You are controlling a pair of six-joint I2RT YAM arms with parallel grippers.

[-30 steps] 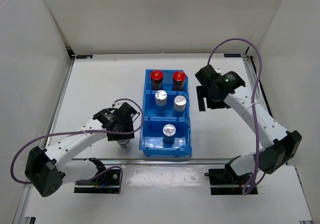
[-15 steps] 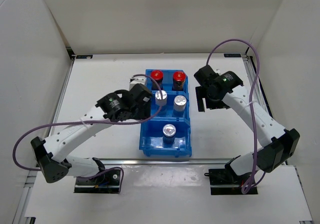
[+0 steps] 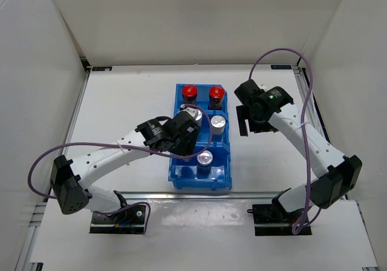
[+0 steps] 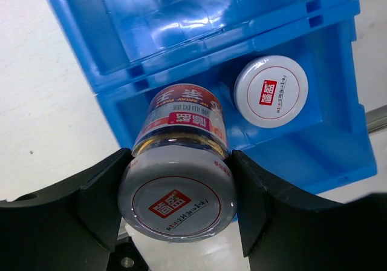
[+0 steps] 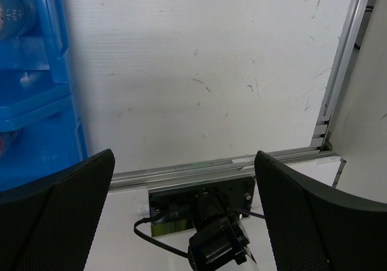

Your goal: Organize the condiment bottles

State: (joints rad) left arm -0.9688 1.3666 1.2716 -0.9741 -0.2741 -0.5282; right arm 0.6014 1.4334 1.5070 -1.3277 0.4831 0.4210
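Note:
My left gripper (image 3: 188,126) (image 4: 179,169) is shut on a short silver-capped bottle with a reddish label (image 4: 177,199) and holds it above the blue bin (image 3: 222,175), over the left of its front compartment. A matching bottle (image 3: 205,158) (image 4: 271,91) stands in that compartment. Two red-capped dark bottles (image 3: 190,91) (image 3: 216,92) stand in the back compartment. One pale silver-capped bottle (image 3: 218,121) stands in the middle compartment; the other (image 3: 194,109) is half hidden by my left gripper. My right gripper (image 3: 245,121) (image 5: 184,207) is open and empty, right of the bin.
The bin's right wall (image 5: 45,101) fills the left edge of the right wrist view. A metal rail (image 5: 242,165) runs along the table's near edge, with the right arm's base mount (image 5: 205,213) in front of it. White walls enclose the table.
My left arm lifted the bottle from the table left of the bin's front corner, swung it back and right, and now holds it over the bin. The right arm barely moved.

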